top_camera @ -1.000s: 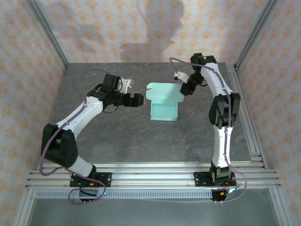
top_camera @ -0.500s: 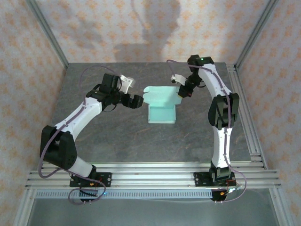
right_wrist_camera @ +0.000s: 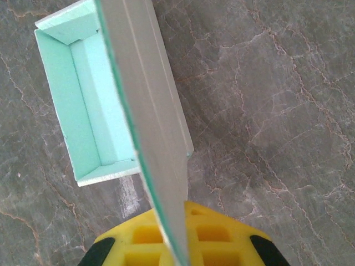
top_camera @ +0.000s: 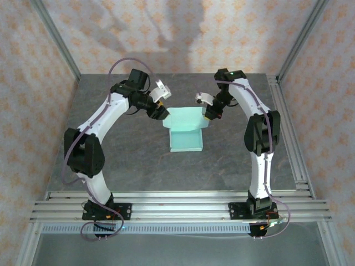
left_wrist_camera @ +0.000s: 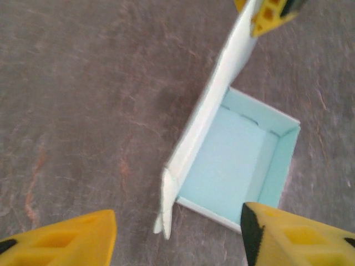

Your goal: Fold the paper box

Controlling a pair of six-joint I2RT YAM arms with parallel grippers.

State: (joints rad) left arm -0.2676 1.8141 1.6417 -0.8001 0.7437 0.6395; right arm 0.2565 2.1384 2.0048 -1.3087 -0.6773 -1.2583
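Left arm point(top_camera: 108, 113): white moulded link shells between black joint housings, on a black base block point(top_camera: 105, 211). Right arm point(top_camera: 248, 101): same white-and-black finish, with a small green indicator lamp point(top_camera: 229, 72) lit on its upper joint. A thin mauve cable point(top_camera: 119, 62) runs outside the links of each arm. Fingers point(left_wrist_camera: 66, 239): yellow plastic, recessed square pockets, black patches at the edges.

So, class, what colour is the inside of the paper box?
Pale mint inside the paper box; right wrist view shows it best.
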